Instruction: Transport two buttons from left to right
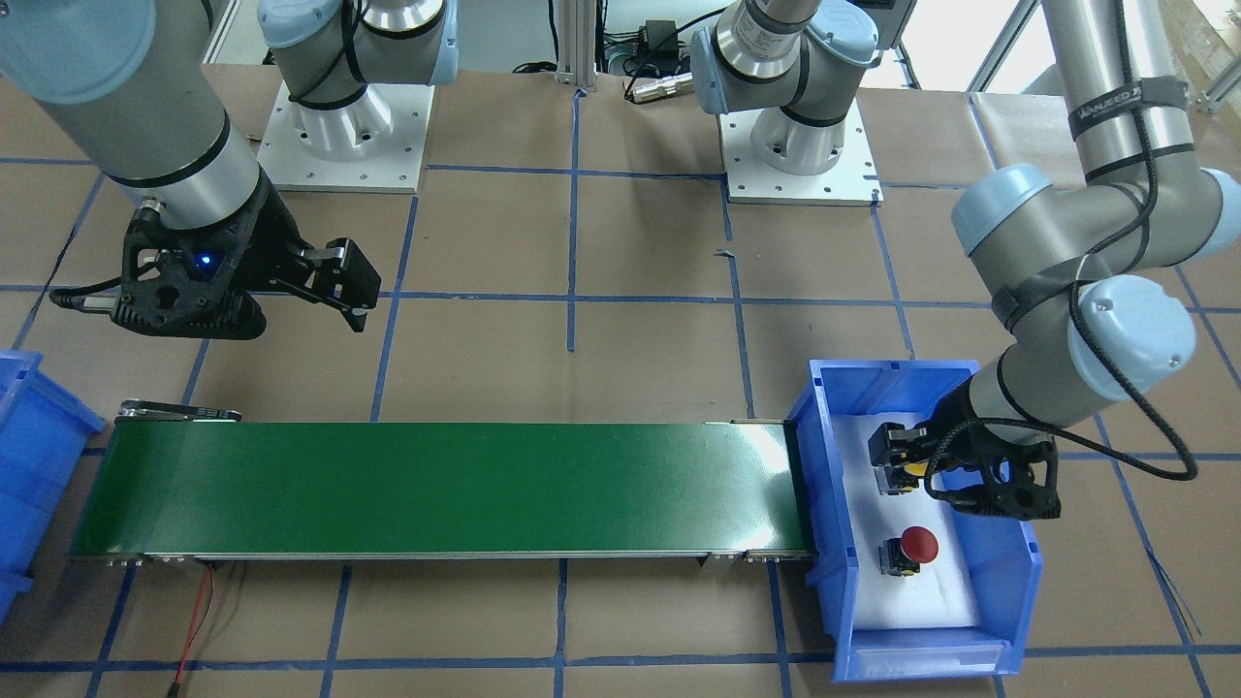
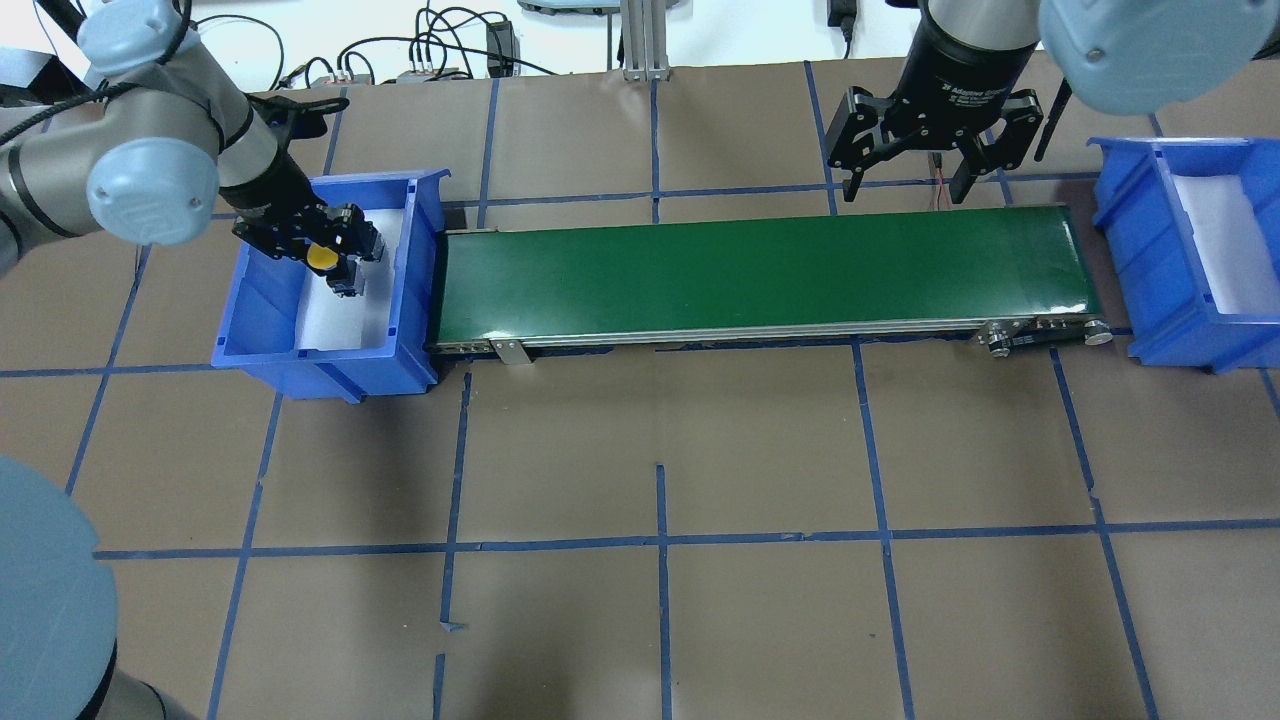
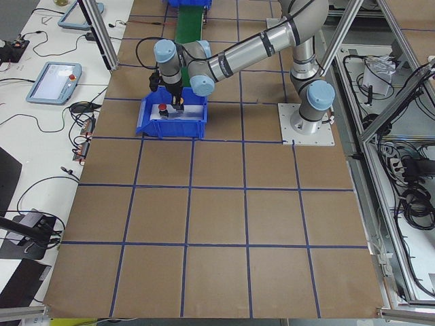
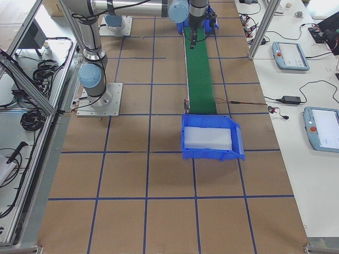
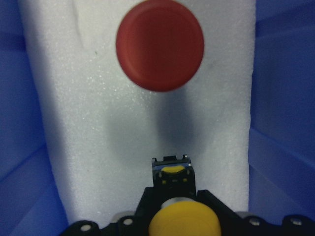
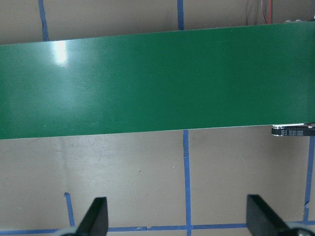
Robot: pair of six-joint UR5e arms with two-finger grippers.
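The yellow button [image 2: 322, 257] is held in my left gripper [image 2: 345, 262], which is shut on it inside the left blue bin [image 2: 420, 270], a little above the white foam lining. The wrist view shows its yellow cap [image 5: 184, 220] and black body [image 5: 171, 173]. The red button [image 1: 916, 545] stands upright on the foam, apart from the gripper, and also shows in the left wrist view [image 5: 160, 45]. It is hidden under the arm in the overhead view. My right gripper [image 2: 905, 160] is open and empty above the far edge of the belt's right end.
A green conveyor belt [image 2: 760, 275] runs between the left bin and a second blue bin [image 2: 1190, 250] with white foam at the right end. Brown table paper with blue tape lines lies around them. Red and black wires [image 1: 199, 620] trail from the belt's right end.
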